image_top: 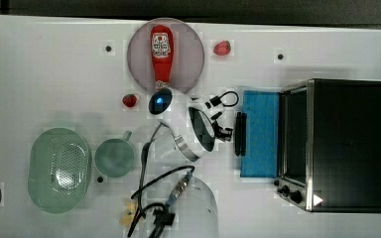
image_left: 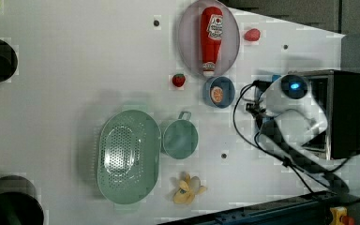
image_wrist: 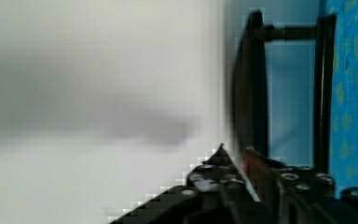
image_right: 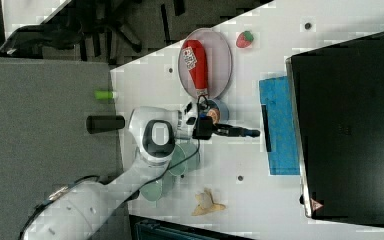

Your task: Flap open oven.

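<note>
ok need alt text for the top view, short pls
A black toaster oven sits at the top view's right with its blue door folded flat open on a white table, the robot's gripper just beside the door's black handle. A ketchup bottle lies on a plate behind the arm.

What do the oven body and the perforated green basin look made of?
The oven body: probably black-painted sheet metal, matte, with a shiny silver front frame. The perforated green basin: likely pale green plastic or enamelled metal, smooth with a soft sheen; the look leaves it open.
</note>
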{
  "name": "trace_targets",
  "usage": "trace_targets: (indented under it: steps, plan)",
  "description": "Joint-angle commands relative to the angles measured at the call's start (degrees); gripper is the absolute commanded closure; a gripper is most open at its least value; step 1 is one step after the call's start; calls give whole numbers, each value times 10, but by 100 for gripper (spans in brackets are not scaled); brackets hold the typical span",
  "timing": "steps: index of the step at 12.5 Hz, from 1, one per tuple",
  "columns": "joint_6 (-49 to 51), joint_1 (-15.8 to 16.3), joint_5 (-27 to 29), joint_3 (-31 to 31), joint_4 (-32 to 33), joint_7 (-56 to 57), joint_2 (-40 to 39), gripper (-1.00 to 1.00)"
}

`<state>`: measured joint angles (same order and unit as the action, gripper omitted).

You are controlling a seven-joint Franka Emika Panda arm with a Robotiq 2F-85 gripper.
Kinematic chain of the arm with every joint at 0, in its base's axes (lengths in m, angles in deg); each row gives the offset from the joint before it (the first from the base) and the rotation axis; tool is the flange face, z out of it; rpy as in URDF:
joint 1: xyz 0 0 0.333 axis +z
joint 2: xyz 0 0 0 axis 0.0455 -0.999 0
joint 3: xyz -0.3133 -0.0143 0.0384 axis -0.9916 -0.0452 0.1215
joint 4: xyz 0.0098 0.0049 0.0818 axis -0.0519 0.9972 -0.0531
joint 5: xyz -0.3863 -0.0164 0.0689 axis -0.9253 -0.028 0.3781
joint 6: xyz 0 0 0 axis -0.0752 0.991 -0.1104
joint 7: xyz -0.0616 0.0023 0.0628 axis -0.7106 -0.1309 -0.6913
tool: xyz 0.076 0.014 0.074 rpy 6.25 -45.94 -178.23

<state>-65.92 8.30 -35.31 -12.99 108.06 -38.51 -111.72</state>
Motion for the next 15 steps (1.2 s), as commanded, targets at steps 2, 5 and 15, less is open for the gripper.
trace_targets:
  steps: [2, 5, 15]
  plan:
    - [-25, -4, 180, -4, -17, -38, 107, 65]
    - [-15, -8, 344, -4, -23, -38, 182, 65]
    - [341, -10, 330, -12, -185, -120, 330, 65]
